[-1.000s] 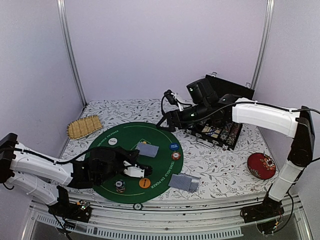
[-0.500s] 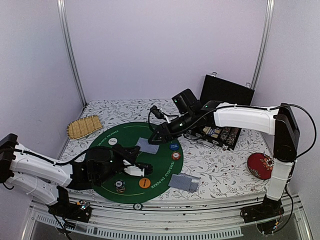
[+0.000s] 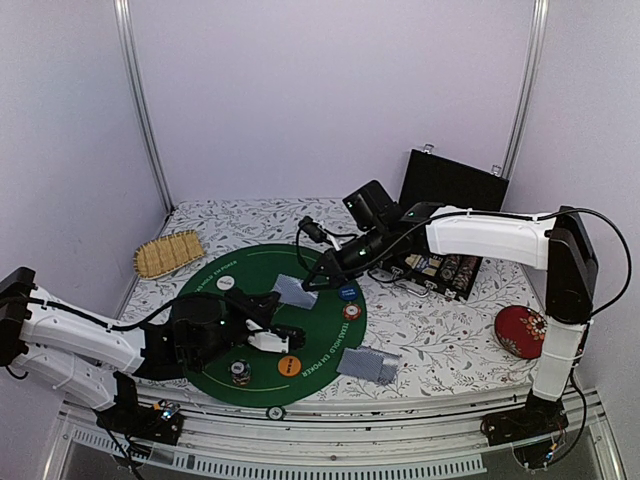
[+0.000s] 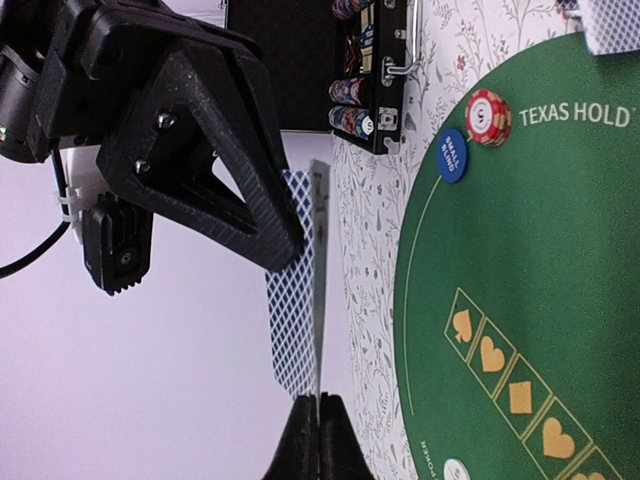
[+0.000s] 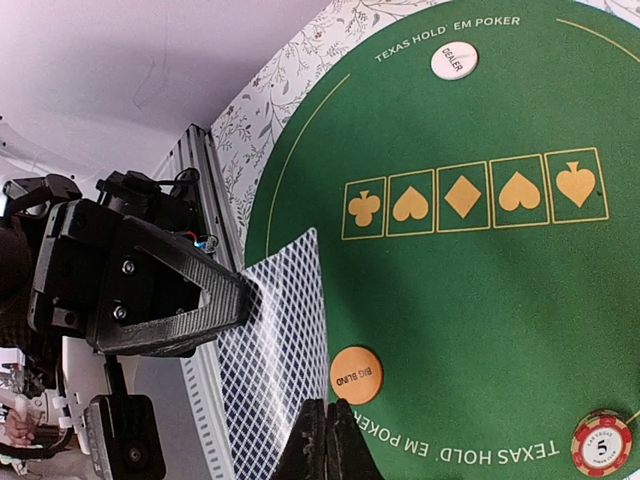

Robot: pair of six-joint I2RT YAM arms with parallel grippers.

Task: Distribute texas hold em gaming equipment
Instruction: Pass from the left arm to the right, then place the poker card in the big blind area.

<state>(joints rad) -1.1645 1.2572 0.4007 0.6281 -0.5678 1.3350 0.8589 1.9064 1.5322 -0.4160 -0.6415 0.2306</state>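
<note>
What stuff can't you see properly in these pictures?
Card in the right end effector: right wrist view, face turned away, only back shows.
Chips in the case: top view, too small to count.
Corner card: left wrist view, cut off by the edge.
Number on the striped chip: top view, too small.

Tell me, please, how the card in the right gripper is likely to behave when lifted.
The card looks thin and flat, so it is probably light. Pinched at one edge by the right gripper, it may flex or droop. Pushed across the green mat, it would likely slide, not roll.
</note>
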